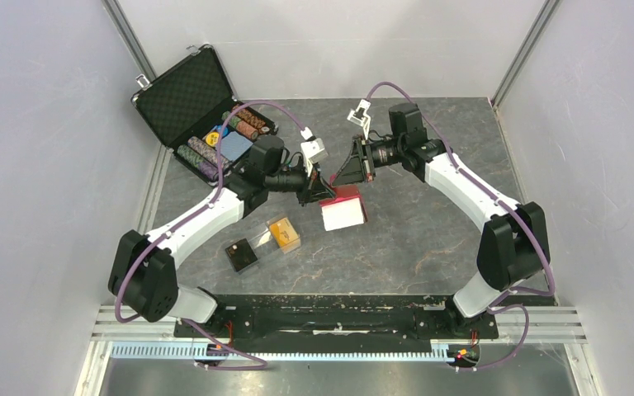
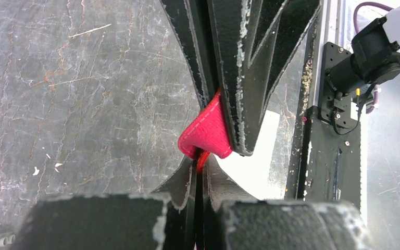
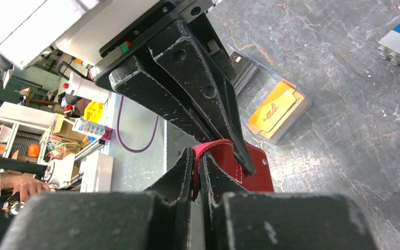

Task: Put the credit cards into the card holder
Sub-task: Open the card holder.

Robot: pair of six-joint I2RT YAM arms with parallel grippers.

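The card holder [image 1: 348, 195] is a red wallet held up off the table between both arms, its lower part a white panel. My left gripper [image 1: 319, 195] is shut on one red edge [image 2: 204, 133], the fabric pinched between its tips [image 2: 200, 167]. My right gripper [image 1: 349, 176] is shut on a red edge at the same end [image 3: 216, 147], which runs between its tips [image 3: 197, 159]. The two grippers' fingers cross close together. The orange-gold credit cards [image 1: 284, 233] lie in a clear tray on the table to the front left, also in the right wrist view [image 3: 276, 109].
A small black square box [image 1: 240, 255] sits beside the card tray. An open black chip case [image 1: 190, 99] with striped chips stands at the back left. The black base rail [image 1: 338, 318] runs along the near edge.
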